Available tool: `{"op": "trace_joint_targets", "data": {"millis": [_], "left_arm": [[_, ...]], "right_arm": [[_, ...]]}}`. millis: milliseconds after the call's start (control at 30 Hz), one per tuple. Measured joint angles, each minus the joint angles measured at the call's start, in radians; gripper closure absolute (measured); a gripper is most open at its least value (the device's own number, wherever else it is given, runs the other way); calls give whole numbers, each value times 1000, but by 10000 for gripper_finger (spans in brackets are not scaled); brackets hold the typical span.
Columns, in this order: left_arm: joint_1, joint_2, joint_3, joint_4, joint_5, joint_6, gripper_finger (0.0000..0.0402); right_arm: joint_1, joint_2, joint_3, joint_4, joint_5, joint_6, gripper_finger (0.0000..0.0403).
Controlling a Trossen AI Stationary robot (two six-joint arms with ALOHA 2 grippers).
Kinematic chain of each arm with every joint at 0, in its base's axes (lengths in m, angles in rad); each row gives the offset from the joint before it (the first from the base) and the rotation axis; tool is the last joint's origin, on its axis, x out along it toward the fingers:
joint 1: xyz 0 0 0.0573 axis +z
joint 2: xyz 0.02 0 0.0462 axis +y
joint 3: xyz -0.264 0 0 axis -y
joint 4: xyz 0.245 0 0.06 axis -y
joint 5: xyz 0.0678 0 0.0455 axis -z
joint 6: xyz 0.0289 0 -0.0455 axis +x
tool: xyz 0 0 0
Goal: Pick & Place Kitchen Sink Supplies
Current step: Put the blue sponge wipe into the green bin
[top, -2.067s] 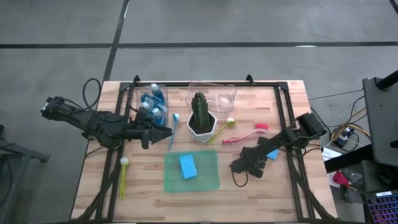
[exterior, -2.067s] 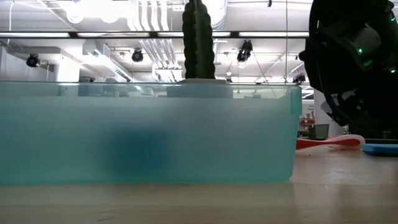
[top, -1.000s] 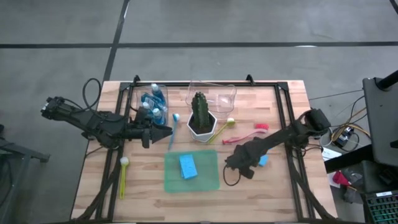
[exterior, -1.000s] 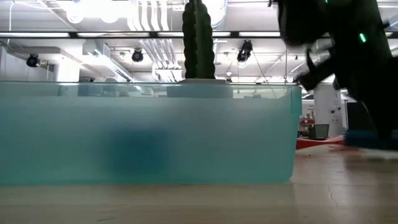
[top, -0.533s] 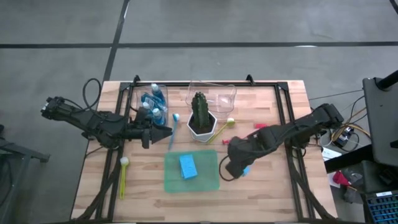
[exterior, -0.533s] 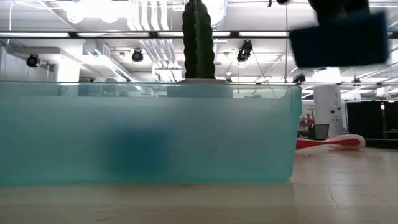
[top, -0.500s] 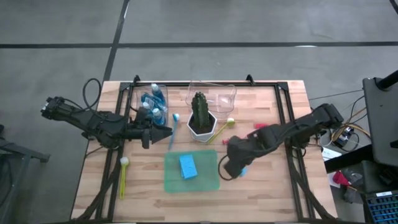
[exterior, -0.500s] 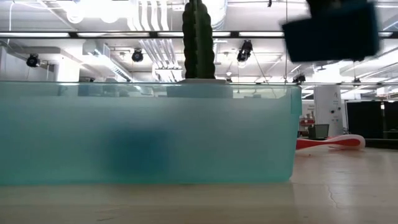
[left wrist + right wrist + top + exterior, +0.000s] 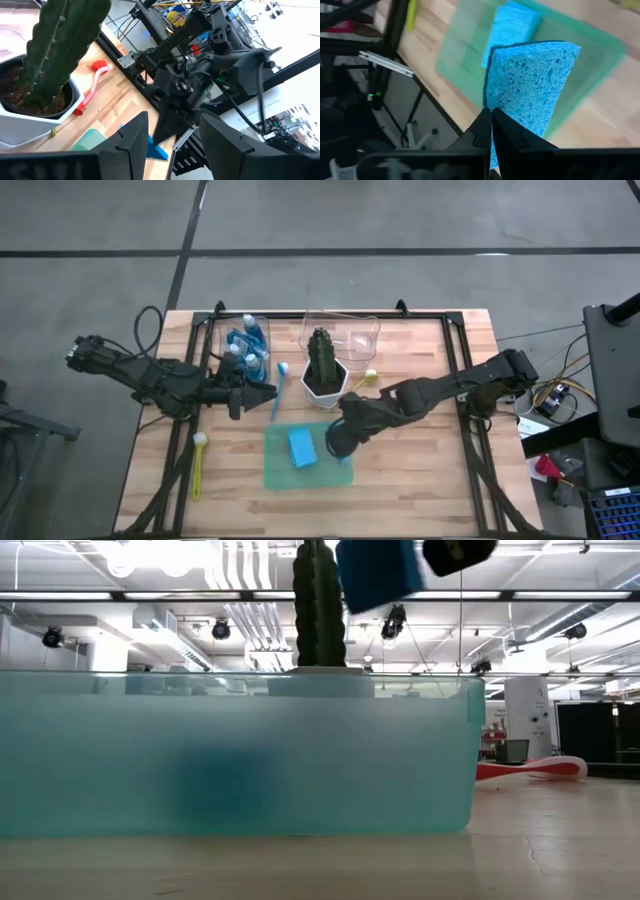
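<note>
Right fingers (image 9: 491,131) pinch an unlabelled blue sponge (image 9: 527,85) above the green bin (image 9: 282,471).

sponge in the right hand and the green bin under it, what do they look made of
The sponge in the right hand looks like soft cellulose or foam: matte bright blue, its face full of small open pores. The green bin looks like thin translucent plastic or silicone, as the wood table tints through it; which of the two is unclear.

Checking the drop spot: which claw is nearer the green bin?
The right claw, shut on a blue sponge, hangs over the green bin. The left claw waits beyond its far-left corner.
</note>
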Motion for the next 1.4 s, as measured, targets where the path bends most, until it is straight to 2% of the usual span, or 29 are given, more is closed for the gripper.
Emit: {"op": "trace_joint_targets", "data": {"millis": [200, 400, 667, 900, 1100, 1400], "left_arm": [[0, -1, 0, -20, 3, -34, 234], [0, -1, 0, -23, 63, -13, 234], [0, -1, 0, -106, 139, -14, 234], [0, -2, 0, -116, 227, -12, 234], [0, -2, 0, -116, 238, -8, 234], [0, -10, 0, -117, 264, 7, 234]], "right_arm": [[6, 81, 1, 222, -6, 23, 395], [-14, 172, 2, 241, 2, 101, 395], [-40, 317, 107, 234, 16, 65, 395], [-73, 459, 352, -18, 5, 53, 395], [-87, 581, 589, -263, -24, 44, 395], [-94, 715, 785, -339, -40, 27, 394]]}}
